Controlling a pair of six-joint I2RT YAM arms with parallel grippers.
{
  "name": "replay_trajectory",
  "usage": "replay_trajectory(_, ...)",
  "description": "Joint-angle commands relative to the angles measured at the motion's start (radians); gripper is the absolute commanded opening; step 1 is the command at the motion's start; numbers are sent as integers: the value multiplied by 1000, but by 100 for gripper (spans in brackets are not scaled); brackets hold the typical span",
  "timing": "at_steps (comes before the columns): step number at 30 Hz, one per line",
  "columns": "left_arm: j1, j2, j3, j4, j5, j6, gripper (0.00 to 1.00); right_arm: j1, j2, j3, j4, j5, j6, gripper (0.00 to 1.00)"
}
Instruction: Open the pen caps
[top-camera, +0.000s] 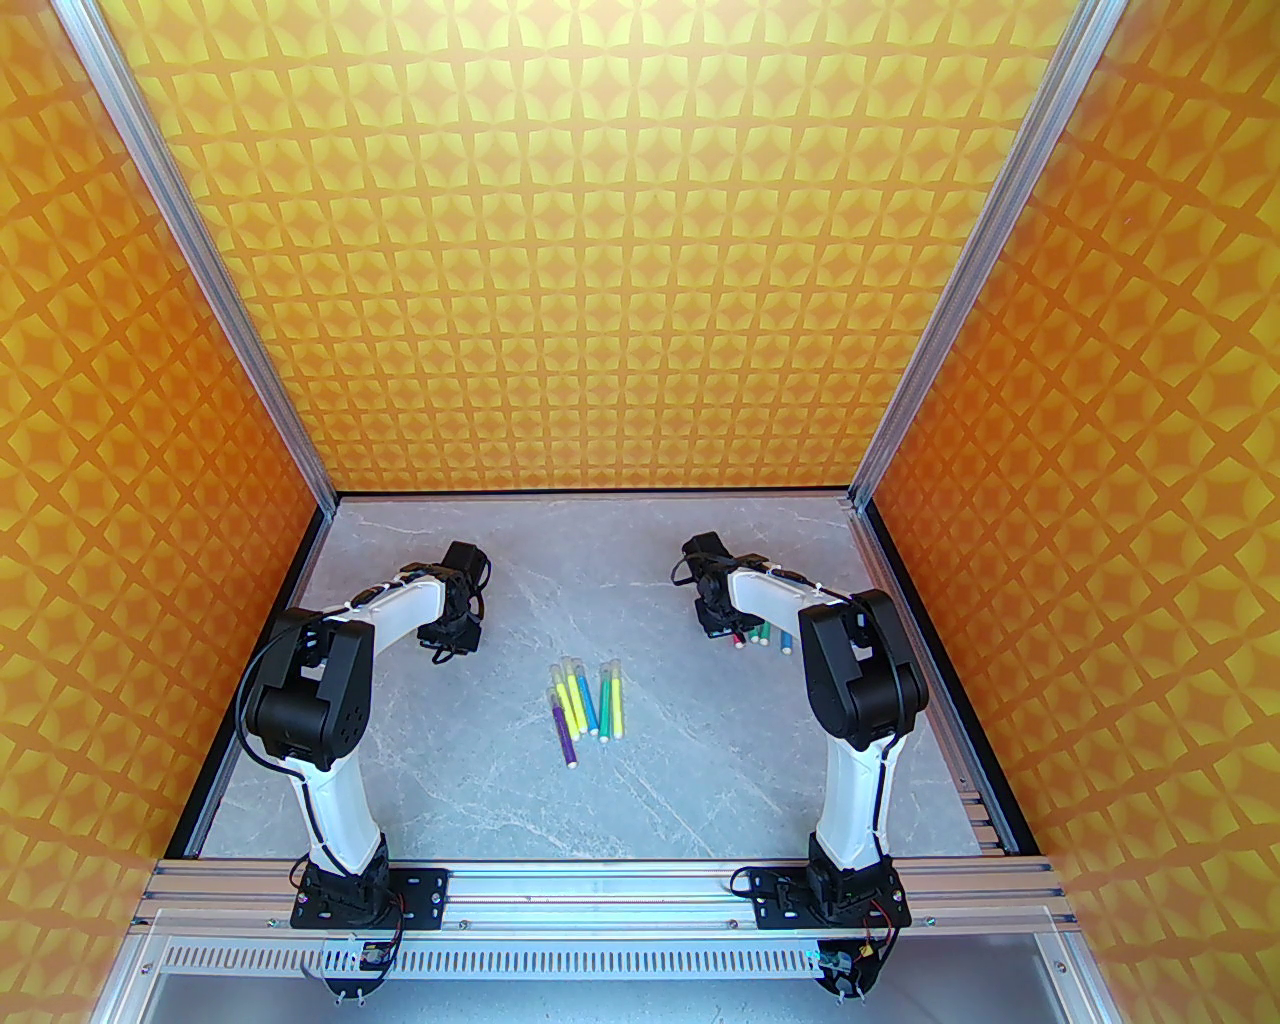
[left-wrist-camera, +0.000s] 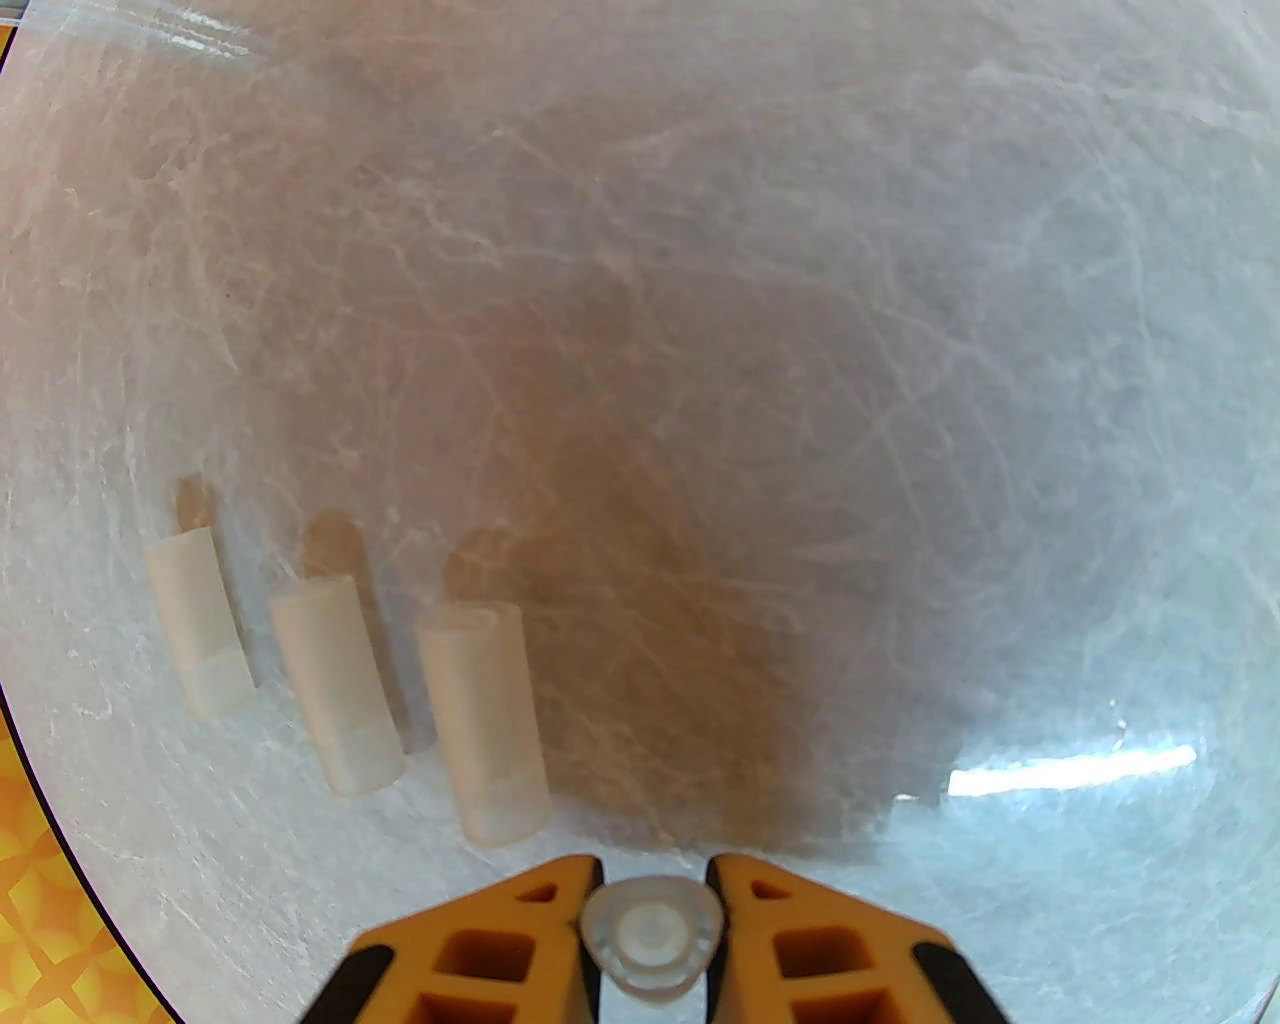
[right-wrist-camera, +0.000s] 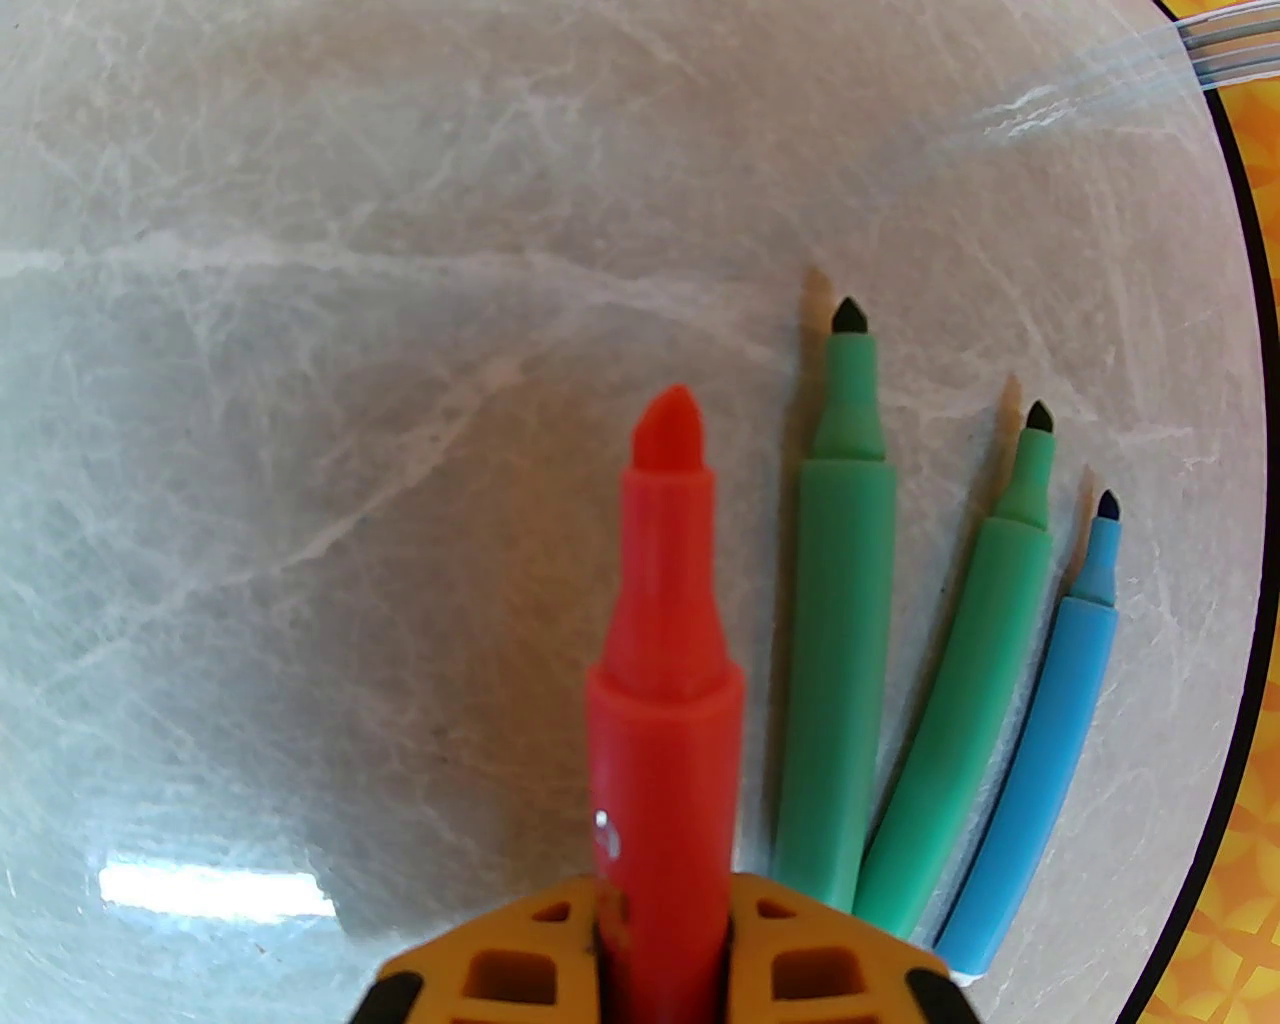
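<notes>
Red pen (right-wrist-camera: 662, 640) in R gripper (right-wrist-camera: 665, 905), L gripper (left-wrist-camera: 652, 878): cap (left-wrist-camera: 650, 935)

top external: high at the near edge, looking down over the whole table (top-camera: 640, 800). wrist views: close above its surface, tilted forward. right wrist and top share the uncapped pens (right-wrist-camera: 840, 650).

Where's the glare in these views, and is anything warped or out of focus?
Left wrist view: glare streak lower right on the table, gripped pen cap slightly soft. Right wrist view: glare patch lower left, table edge bowed by the lens. Top view: fairly even light.
</notes>
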Motion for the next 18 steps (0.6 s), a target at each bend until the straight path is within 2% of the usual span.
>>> replay_trajectory(1,6,16,13,-4,-16,14,25,-7,9,16,-23,-19,-8,17)
replay_trajectory(15,6,7,14,-12,-15,11,27,-10,9,10,-27,-28,-10,19)
replay_trajectory(18,6,-9,12,-14,-11,9,28,-10,7,9,-31,-28,-7,21)
